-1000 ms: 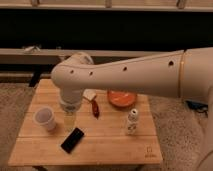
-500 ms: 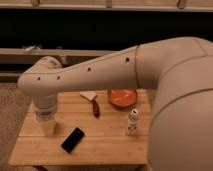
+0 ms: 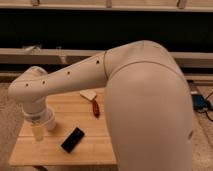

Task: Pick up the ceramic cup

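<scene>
My gripper (image 3: 38,133) hangs under the white wrist at the left end of the wooden table (image 3: 92,150), close above the tabletop. The ceramic cup shows only in part: the wrist and gripper stand over the spot at the table's left where it stood in the earlier frames. I cannot tell whether the gripper touches or holds it. The big white arm (image 3: 145,100) fills the right half of the view.
A flat black rectangular object (image 3: 73,139) lies right of the gripper. A red elongated object (image 3: 95,108) and a pale flat piece (image 3: 88,94) lie at the table's middle back. The arm hides the table's right side. A dark wall with rails runs behind.
The arm has swung left and nearer to the camera. The wrist and gripper have come over the cup, which still shows in part. The orange bowl and white bottle are now hidden.
</scene>
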Controlling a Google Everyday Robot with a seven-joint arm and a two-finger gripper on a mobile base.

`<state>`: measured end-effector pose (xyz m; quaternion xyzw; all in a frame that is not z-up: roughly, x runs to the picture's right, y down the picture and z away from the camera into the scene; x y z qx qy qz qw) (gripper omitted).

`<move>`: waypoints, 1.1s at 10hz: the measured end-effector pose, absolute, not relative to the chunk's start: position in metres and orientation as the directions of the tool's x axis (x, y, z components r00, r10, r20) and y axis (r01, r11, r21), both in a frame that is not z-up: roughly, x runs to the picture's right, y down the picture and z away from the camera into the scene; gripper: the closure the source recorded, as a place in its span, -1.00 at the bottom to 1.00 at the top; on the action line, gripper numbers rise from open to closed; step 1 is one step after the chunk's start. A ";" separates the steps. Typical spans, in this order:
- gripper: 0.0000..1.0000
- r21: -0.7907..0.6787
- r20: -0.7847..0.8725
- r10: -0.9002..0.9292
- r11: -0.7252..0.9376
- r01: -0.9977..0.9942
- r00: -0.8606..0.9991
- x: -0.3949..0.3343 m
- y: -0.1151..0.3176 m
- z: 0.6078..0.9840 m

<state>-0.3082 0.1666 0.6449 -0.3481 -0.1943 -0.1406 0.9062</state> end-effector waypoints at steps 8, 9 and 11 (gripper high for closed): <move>-0.60 -0.639 0.413 -0.110 0.672 0.374 0.904 -0.318 0.188 0.701; -0.60 -0.647 0.404 -0.105 0.670 0.365 0.908 -0.316 0.190 0.706; -0.60 -0.660 0.389 -0.092 0.667 0.347 0.917 -0.313 0.193 0.717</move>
